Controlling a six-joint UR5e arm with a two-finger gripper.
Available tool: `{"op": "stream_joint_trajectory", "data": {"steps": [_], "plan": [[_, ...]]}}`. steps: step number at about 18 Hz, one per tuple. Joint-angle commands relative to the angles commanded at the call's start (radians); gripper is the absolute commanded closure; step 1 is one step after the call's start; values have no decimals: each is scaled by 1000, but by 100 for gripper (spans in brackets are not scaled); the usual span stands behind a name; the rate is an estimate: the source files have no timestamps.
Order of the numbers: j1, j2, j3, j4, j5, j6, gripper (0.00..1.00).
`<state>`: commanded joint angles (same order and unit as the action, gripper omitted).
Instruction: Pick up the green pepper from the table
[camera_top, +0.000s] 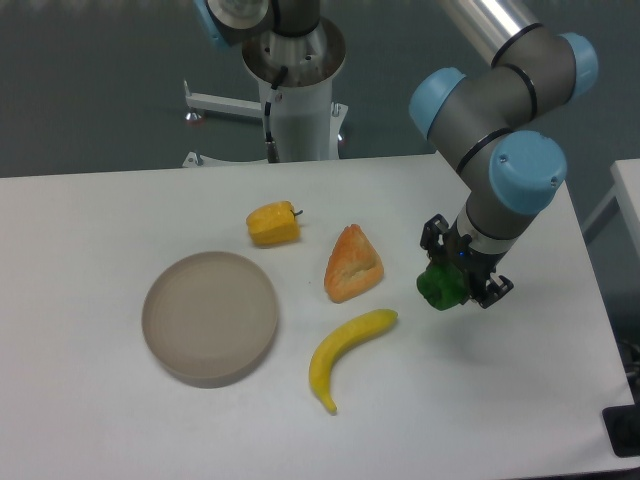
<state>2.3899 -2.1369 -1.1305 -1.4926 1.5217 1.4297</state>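
The green pepper (438, 288) is a small glossy dark-green lump held between the black fingers of my gripper (452, 288), which is shut on it. It hangs well above the white table (100, 420), right of the orange wedge, with a faint shadow on the tabletop below and to the right. The gripper body hides the pepper's top and stem.
A yellow pepper (272, 223) lies mid-table, an orange wedge-shaped toy (353, 264) beside it, and a yellow banana (345, 353) in front. A round beige plate (209, 316) sits at the left. The arm's base (296, 90) stands behind the table.
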Motion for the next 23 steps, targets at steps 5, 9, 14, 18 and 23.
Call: {"op": "stream_joint_trajectory", "data": {"steps": [5, 9, 14, 18, 23], "plan": [[0, 32, -32, 6, 2, 0, 75], [-6, 40, -64, 17, 6, 0, 75], [-6, 80, -110, 34, 15, 0, 75], [-6, 78, -110, 38, 17, 0, 75], [-8, 77, -112, 38, 17, -2, 75]]}}
